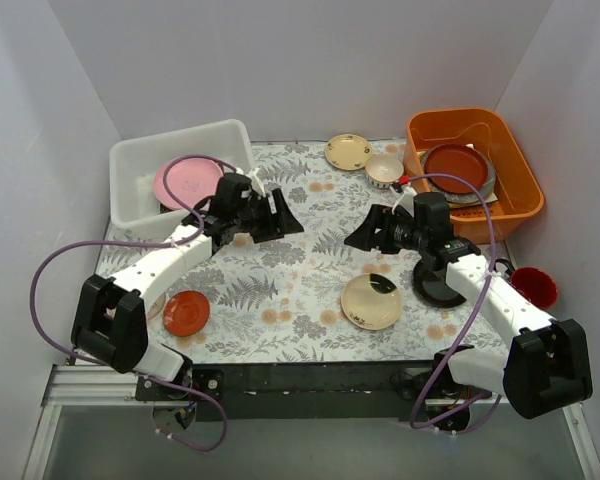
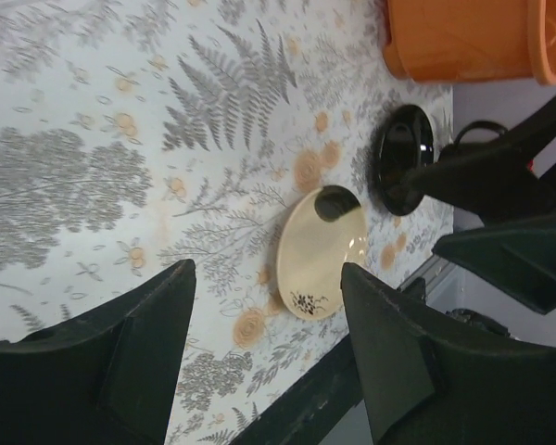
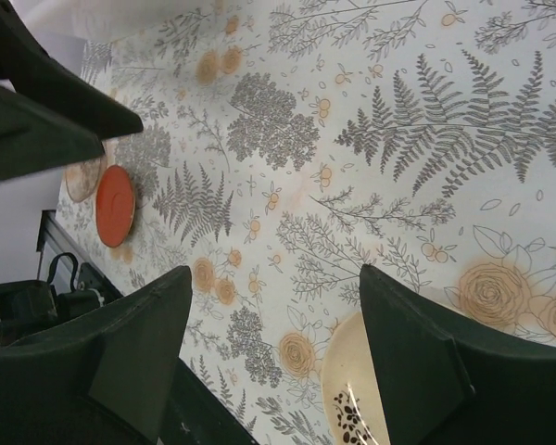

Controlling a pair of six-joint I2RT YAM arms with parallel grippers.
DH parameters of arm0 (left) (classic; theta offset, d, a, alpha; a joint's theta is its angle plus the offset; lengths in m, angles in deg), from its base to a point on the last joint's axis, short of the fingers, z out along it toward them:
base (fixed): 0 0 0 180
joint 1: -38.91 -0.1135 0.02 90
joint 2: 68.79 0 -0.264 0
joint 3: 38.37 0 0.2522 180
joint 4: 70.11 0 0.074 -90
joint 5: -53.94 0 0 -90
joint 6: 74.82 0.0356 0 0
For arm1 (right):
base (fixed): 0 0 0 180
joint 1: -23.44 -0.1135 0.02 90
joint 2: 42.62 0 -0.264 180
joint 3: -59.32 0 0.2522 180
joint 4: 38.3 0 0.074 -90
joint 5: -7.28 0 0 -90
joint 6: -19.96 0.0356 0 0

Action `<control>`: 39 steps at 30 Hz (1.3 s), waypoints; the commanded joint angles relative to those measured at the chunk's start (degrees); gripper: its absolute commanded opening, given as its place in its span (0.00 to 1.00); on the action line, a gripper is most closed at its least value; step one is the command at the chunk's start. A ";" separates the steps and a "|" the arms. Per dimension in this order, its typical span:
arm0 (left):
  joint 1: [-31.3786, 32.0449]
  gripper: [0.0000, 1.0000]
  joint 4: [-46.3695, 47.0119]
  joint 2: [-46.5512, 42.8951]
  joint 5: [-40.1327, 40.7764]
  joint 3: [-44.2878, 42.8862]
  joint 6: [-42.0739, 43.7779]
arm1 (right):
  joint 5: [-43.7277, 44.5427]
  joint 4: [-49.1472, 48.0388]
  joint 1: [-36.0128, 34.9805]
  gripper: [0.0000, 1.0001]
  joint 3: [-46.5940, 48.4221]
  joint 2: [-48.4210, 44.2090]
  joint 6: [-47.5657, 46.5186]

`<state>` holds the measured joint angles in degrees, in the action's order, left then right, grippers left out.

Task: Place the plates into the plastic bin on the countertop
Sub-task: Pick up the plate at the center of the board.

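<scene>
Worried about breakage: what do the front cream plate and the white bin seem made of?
The cream plate looks like glazed ceramic, glossy with a painted dark motif. The white bin looks like matte, slightly translucent plastic, with thin walls and rounded corners.

Middle of the countertop (image 1: 310, 275) bare between left gripper (image 1: 286, 216) and right gripper (image 1: 362, 230), both spread and holding nothing, tips facing across an open gap; near strip between red-orange saucer (image 1: 186, 312) and cream plate (image 1: 371, 301) bare too; plastic bin (image 1: 130, 160) open on top, pink plate (image 1: 185, 182) lying inside; left arm (image 1: 160, 262) and purple cable (image 1: 195, 157) cross the bin's near right corner; black plate (image 1: 432, 292) partly under right arm (image 1: 480, 285); pale plate (image 3: 82, 178) half hidden beside the saucer; yellow plate (image 1: 348, 151) clear from above, small bowl (image 1: 384, 168) just beside it; orange tub (image 1: 520, 185) fills the far right corner; white walls (image 1: 300, 60) close three sides.
</scene>
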<state>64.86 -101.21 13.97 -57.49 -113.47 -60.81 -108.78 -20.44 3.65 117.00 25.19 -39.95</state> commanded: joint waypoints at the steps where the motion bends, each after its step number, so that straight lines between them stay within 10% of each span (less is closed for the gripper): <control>1: 6.63 0.63 5.03 2.92 2.09 2.45 -3.29 | -0.39 1.17 1.51 0.81 1.78 -1.72 -1.87; 39: 26.96 0.43 22.52 23.67 -0.36 7.99 -13.05 | -3.99 1.62 6.43 0.81 -0.06 -2.95 -2.93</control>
<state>91.18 -79.09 36.05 -57.91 -105.54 -73.46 -111.47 -17.43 9.57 117.00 23.82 -41.90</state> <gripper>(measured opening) 0.489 0.808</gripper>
